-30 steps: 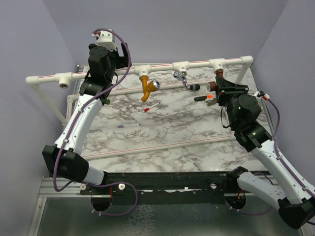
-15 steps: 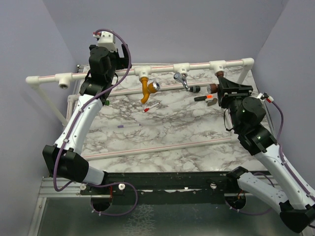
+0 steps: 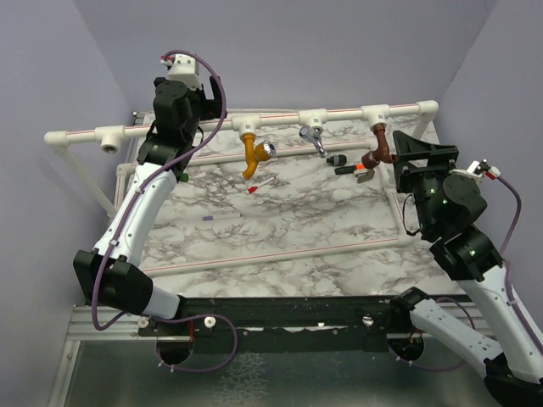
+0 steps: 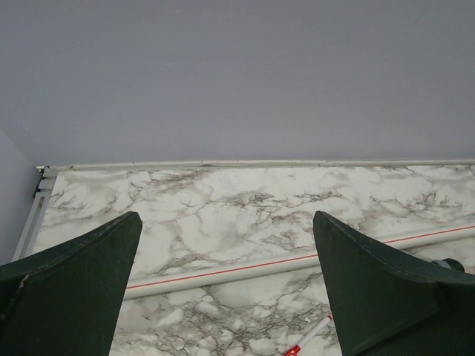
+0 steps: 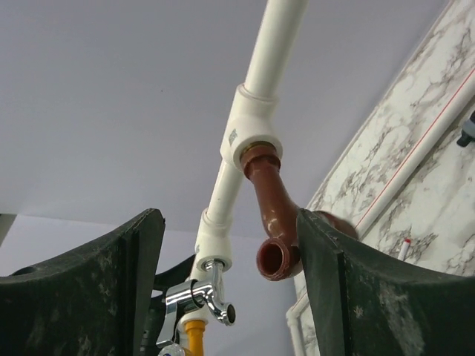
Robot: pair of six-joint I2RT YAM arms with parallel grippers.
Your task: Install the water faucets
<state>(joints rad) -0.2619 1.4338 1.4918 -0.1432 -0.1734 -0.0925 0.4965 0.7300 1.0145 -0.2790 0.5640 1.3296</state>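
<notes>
Right gripper (image 5: 230,213) reads open on my feed: its two dark, scuffed, wedge-shaped fingers (image 5: 89,297) stand well apart and clamp nothing. Framed between them I see the dark brown faucet (image 5: 272,215), a glossy curved spout ending in a round mouth. Its upper end is seated in a brass-ringed tee socket (image 5: 251,130) of the smooth white pipe (image 5: 278,37). From above, that gripper sits just beside the faucet near the far right corner of the tabletop (image 3: 280,229). I cannot tell whether a finger brushes it.

Along the far edge, the silver-grey faucet (image 3: 314,140), polished metal with a bent spout, hangs from the next tee toward the left. The mustard-orange faucet (image 3: 251,154) hangs from the tee after that, its chrome knob (image 3: 269,149) catching the light.

On the marble near the brown faucet lie a small black piece (image 3: 337,158) and a black-and-orange piece (image 3: 356,169).

My left gripper (image 4: 226,219) is also spread wide and holds nothing. It faces the far edge of the white, grey-veined tabletop, where a thin white rod (image 4: 245,267) with a red stripe lies across the surface.
</notes>
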